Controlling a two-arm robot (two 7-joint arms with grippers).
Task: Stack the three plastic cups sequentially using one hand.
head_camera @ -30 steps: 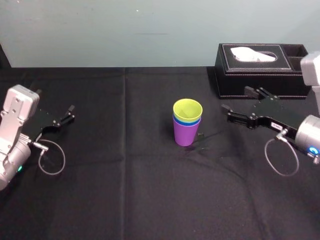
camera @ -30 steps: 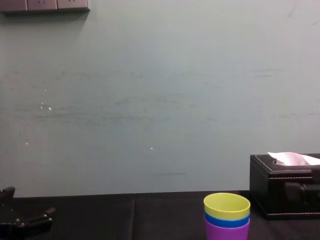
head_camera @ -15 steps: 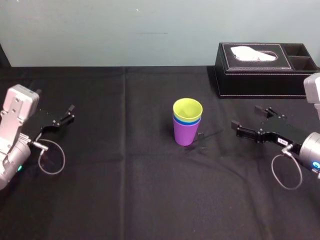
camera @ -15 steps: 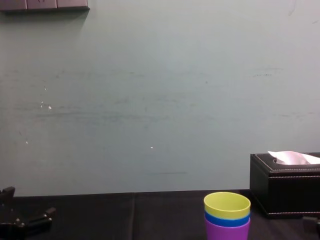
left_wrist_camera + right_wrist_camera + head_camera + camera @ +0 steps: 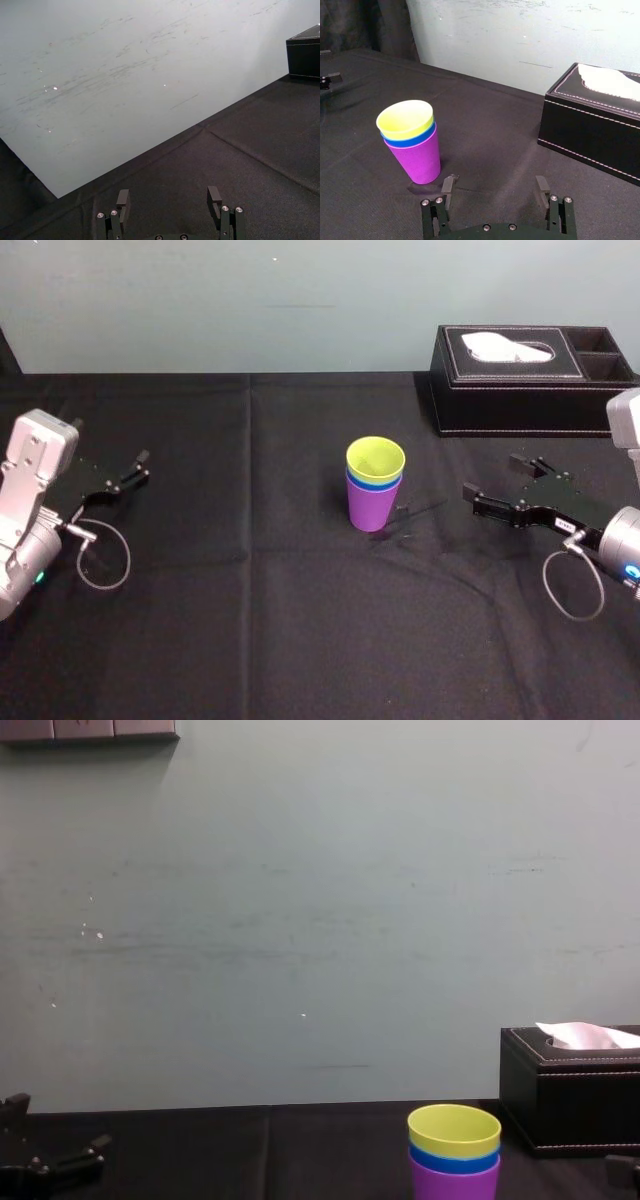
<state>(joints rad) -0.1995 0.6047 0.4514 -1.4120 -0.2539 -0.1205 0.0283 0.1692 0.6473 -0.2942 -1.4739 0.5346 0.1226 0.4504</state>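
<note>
Purple-blue-green cup stack (image 5: 375,490) upright, left of the empty, wide-spread right hand (image 5: 492,477); left hand (image 5: 135,468) idle far left, also spread.

A black tissue box (image 5: 520,380) with white stitching sits at two o'clock on the black-clothed surface (image 5: 260,630), near its far edge. A white tissue (image 5: 508,347) pokes from the top slot. A pale, scuffed wall (image 5: 220,300) stands behind at twelve o'clock.

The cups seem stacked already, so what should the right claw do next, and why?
Probably pull the right claw back to rest. The yellow-green cup sits inside the blue cup, which sits inside the purple cup, upright; the claw is open, empty and apart from them. The left claw is parked at the far left.
</note>
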